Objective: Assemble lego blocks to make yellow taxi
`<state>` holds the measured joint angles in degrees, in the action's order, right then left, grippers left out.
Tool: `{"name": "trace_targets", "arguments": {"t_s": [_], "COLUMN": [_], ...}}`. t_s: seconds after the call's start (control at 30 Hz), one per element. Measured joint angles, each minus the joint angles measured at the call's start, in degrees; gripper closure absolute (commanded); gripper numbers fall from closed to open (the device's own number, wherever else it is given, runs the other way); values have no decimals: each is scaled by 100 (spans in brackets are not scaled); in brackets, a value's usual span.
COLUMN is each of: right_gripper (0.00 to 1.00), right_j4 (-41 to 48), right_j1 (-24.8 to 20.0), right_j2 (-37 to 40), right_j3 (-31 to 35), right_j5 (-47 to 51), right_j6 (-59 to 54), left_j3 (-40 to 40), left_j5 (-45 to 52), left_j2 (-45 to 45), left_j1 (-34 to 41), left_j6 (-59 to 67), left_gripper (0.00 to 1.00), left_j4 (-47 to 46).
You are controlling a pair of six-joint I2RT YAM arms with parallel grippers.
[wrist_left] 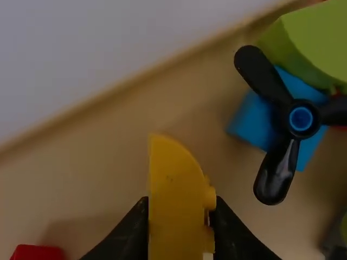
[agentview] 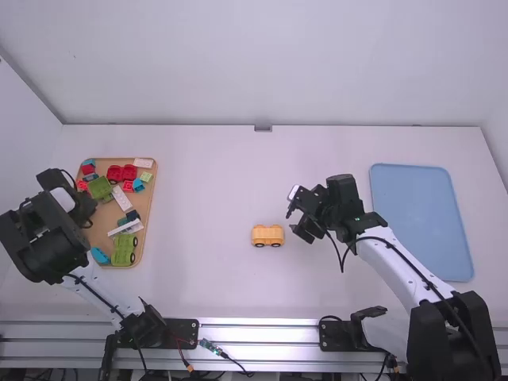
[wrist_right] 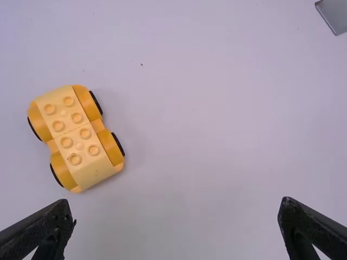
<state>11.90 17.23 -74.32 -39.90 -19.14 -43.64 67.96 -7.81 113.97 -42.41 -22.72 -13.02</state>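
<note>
- Since the taxi's lower half already looks put together, I'd say the step in hand is adding its upper bodywork. That base, a pale-yellow studded plastic chassis with rounded orange-yellow arches and black wheels, sits upright near the middle of the desk.
- Just beside it is the right claw, its fingers wide apart with nothing between them; it seems well placed to steady the chassis.
- Over at the tan, wood-coloured rectangular tray, the left claw is clamped on a deep-yellow, curve-topped plastic block. The next move calls for bringing that block across clear of its neighbours, among them a black three-bladed propeller, then lining it up and pressing it squarely onto the studs.
- On the right-hand side of the desk lies a pale-blue, round-cornered flat tray, well apart from the chassis.
- The desk's smooth white top reaches back to a small grey metal bracket, with a plain whitish wall rising behind.
</note>
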Motion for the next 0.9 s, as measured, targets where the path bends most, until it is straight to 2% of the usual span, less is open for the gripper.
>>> {"name": "trace_targets", "arguments": {"t_s": [0.13, 0.2, 0.27, 0.37, 0.43, 0.73, 0.9], "right_gripper": [1, 1, 1, 0, 1, 1, 1], "right_j4": [-35, -59, -90, -153, -260, -741, -1215], "right_j1": [20, 83, 140, 195, 192, 195, 184], "right_j2": [0, 0, 0, 0, 0, 0, 0], "right_j3": [0, 0, 0, 0, 0, 0, 0], "right_j5": [7, -2, 0, -7, -13, -389, -671], "right_j6": [-4, -11, -9, -2, 70, 507, 1043], "left_j3": [0, 0, 0, 0, 4, 111, -22], "left_j5": [190, 223, 232, 267, 286, 363, 691], "left_j2": [2, -2, -2, -2, -9, -162, -920], "left_j1": [-2, 0, 0, 0, -2, -2, 0], "left_j6": [-20, 13, 15, 15, 17, 0, 4], "left_gripper": [93, 93, 89, 92, 98, 98, 98], "left_j4": [-4, 4, 7, -11, -79, -767, -715]}}
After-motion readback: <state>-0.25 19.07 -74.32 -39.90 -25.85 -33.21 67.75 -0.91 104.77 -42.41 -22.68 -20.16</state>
